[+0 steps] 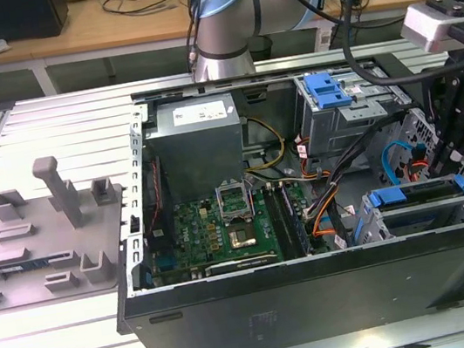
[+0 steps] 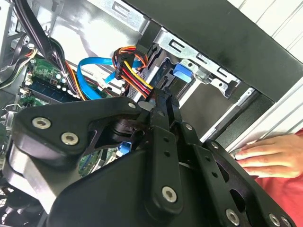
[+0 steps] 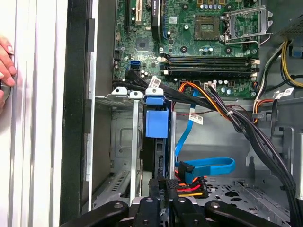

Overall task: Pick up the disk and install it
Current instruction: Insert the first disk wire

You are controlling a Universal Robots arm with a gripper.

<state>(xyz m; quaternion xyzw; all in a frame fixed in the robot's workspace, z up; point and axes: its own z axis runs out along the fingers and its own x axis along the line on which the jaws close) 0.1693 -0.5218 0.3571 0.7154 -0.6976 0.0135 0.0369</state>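
The disk (image 1: 418, 192) sits in the lower drive cage at the exterior view's right, its bright blue carrier rail along the top. In the first wrist view the disk (image 3: 156, 124) stands edge-on in the cage slot, blue tab at the far end. My black gripper (image 1: 443, 160) hangs over the cage's right end. In both wrist views its fingers lie close together on the disk's near end, beside a plug with orange, yellow and red wires (image 3: 191, 187). The gripper (image 3: 164, 196) reaches into the case, and its tips (image 2: 163, 100) meet at the cage.
The open computer case (image 1: 323, 301) lies on a slatted metal table. A grey fixture with upright posts (image 1: 47, 230) stands at the exterior view's left. A blue bracket (image 1: 327, 88) tops the upper cage. Blue cable (image 3: 208, 164) loops nearby. A person's hand (image 2: 265, 153) rests outside the case wall.
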